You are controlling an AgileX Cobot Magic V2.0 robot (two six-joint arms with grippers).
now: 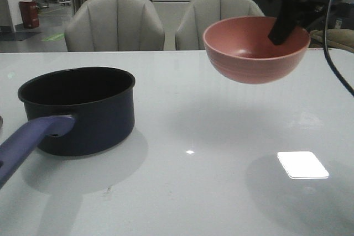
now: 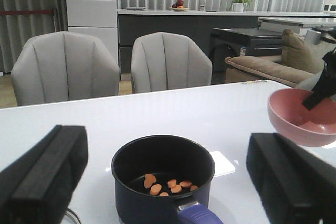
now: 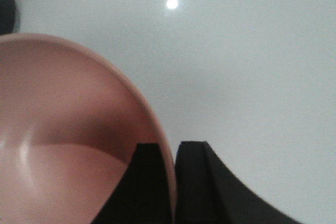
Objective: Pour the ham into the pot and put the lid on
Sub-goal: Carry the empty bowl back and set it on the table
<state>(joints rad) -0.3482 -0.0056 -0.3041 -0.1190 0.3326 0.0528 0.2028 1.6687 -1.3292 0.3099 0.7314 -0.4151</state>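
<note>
1. So, the counter (image 1: 221,192) carries the pot (image 1: 83,109), handle toward the camera.
2. Right of the pot, the right gripper (image 3: 172,182) holds the pink bowl (image 1: 255,51) by its rim, airborne.
3. Left gripper (image 2: 168,182) hangs wide open in front of the pot.
4. Ham (image 2: 168,184) sits inside the pot.

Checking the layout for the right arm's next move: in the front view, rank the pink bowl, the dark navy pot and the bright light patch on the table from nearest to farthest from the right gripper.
1. Salmon-pink round bowl: clamped at its rim in the right gripper, lifted on the right.
2. Bright rectangular light patch: on the white table, below the bowl.
3. Dark navy round pot: far left.
</note>
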